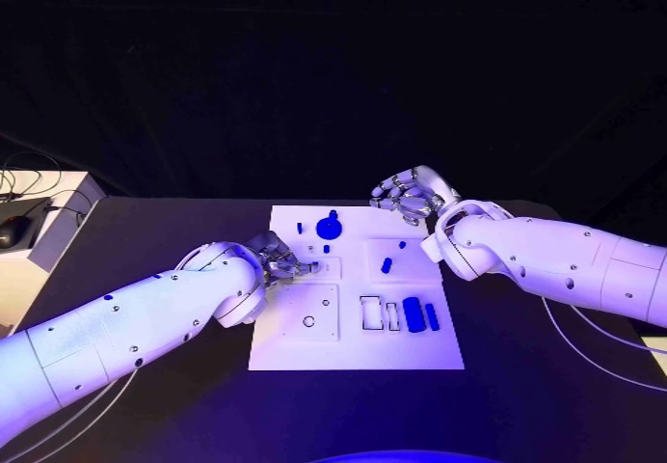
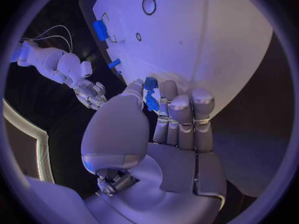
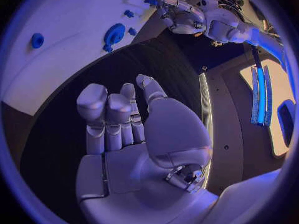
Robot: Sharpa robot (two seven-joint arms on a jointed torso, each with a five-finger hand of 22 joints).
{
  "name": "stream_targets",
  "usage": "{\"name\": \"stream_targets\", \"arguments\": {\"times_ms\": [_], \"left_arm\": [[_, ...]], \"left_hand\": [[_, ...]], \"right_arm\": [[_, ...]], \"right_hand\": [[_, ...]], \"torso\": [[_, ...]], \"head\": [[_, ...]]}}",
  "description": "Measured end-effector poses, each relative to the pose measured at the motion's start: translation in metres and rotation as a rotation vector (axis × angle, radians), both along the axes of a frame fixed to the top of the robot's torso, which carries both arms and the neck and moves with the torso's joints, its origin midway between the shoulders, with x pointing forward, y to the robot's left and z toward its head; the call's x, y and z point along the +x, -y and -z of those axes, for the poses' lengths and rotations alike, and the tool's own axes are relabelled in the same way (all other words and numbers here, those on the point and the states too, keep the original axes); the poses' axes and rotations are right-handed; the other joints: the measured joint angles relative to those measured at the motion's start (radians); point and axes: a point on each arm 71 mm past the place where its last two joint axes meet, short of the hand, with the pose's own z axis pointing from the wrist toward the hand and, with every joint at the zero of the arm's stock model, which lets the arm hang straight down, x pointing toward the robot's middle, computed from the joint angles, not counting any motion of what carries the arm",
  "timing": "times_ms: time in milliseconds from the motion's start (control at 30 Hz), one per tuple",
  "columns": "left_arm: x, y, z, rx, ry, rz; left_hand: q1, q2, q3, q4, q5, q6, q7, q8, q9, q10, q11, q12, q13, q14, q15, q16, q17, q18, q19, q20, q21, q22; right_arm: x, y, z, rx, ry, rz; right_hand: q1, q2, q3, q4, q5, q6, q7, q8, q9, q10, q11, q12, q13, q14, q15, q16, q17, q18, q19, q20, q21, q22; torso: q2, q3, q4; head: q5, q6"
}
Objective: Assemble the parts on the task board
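The flat white rectangular task board [image 1: 355, 342] lies in the middle of the black counter [image 1: 528, 386]. On its far part sits a round blue disc-shaped part [image 1: 330, 228], with a thin blue peg [image 1: 299, 228] just beside it. Near the board's right edge, a long blue bar-shaped part [image 1: 413, 312] and a shorter blue bar [image 1: 433, 316] lie side by side next to two outlined rectangular recesses [image 1: 373, 313]; whether the bars sit in recesses of their own is hard to make out.

The left hand [image 1: 279, 260] hovers over the board's left-middle part, pinching a small blue block-shaped part [image 2: 150, 92] between thumb and fingers [image 2: 180, 115]; in the head view that part is mostly hidden. The right hand [image 1: 413, 197] hovers off the board's far right corner, holding nothing, its fingers loosely apart.
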Motion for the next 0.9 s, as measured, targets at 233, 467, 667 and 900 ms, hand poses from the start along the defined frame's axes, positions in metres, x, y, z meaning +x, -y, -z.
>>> {"name": "stream_targets", "arguments": {"times_ms": [233,467,667,900], "left_arm": [[0.0,0.003,0.0,-0.001,-0.001,0.006],[0.0,0.005,0.0,-0.004,0.003,0.01],[0.001,0.008,0.0,-0.006,0.006,0.012],[0.004,0.012,0.001,-0.009,0.011,0.012]], "left_hand": [[0.0,0.0,0.0,0.0,0.0,0.0,0.0,-0.009,0.022,0.0,0.0,0.0,0.002,0.0,0.0,0.001,-0.003,0.0,0.0,0.0,0.0,-0.002],[0.008,0.008,0.007,-0.007,0.0,0.0,0.0,-0.013,0.031,0.0,0.0,0.0,0.004,0.0,0.0,0.001,-0.004,0.0,0.0,0.0,0.0,-0.003],[0.023,0.023,0.015,-0.022,0.0,0.0,0.0,-0.013,0.039,0.0,0.0,0.0,0.005,0.0,0.0,0.001,-0.004,0.0,0.0,0.0,0.0,-0.003],[0.03,0.029,0.019,-0.039,0.0,0.0,0.0,-0.018,0.046,0.0,0.0,0.0,0.006,0.0,0.0,0.001,-0.004,0.0,0.0,0.0,0.0,-0.003]], "right_arm": [[0.0,0.0,0.0,0.0,0.0,0.0],[0.0,-0.001,0.0,0.0,-0.002,-0.001],[0.0,-0.001,0.0,0.0,-0.003,-0.002],[-0.001,-0.002,0.0,0.0,-0.003,-0.003]], "right_hand": [[0.0,0.0,0.0,0.0,0.0,0.0,0.0,0.0,0.0,-0.003,-0.003,0.0,-0.001,0.0,0.0,0.0,0.0,0.0,0.0,0.0,0.0,0.0],[0.0,0.0,0.003,-0.003,0.0,0.0,0.0,0.0,0.0,-0.003,-0.002,0.0,-0.003,0.0,0.0,0.0,0.003,0.0,0.0,0.0,0.005,0.0],[0.0,0.0,0.003,-0.003,0.0,0.0,0.0,0.0,0.002,-0.002,-0.002,0.004,-0.003,0.0,0.0,0.0,0.003,0.0,0.0,0.0,0.005,0.0],[0.0,0.0,0.003,-0.003,0.004,0.0,0.0,0.0,0.003,-0.002,-0.002,0.004,-0.005,0.0,0.0,0.0,0.003,0.0,0.0,0.0,0.005,0.0]], "torso": [[0.0,-0.0001,0.0],[0.0,-0.0008,0.0012],[0.0,-0.0009,0.0018],[0.001,-0.0012,0.002]], "head": [[-0.001,0.0],[-0.005,-0.001],[-0.006,-0.003],[-0.009,-0.006]]}}
